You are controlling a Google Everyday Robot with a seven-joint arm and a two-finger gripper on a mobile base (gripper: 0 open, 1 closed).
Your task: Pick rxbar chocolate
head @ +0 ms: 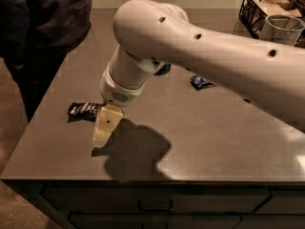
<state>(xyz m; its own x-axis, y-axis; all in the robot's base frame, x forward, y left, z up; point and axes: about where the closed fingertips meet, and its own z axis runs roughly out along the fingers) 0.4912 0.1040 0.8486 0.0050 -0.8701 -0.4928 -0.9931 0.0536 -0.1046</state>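
The rxbar chocolate (83, 110), a small flat black wrapper with white lettering, lies on the grey table (214, 132) near its left edge. My gripper (105, 128), cream-coloured, hangs from the big white arm just right of the bar and slightly nearer the front edge, close above the table top. Its right end is partly covered by my gripper. A blue wrapper (200, 82) lies further right. The can (163, 69) is mostly hidden behind my arm.
A person in dark clothes (43, 27) stands at the table's left side. A black wire basket (267, 8) and a mesh cup (283, 28) stand at the back right. Drawers (157, 206) run under the front edge.
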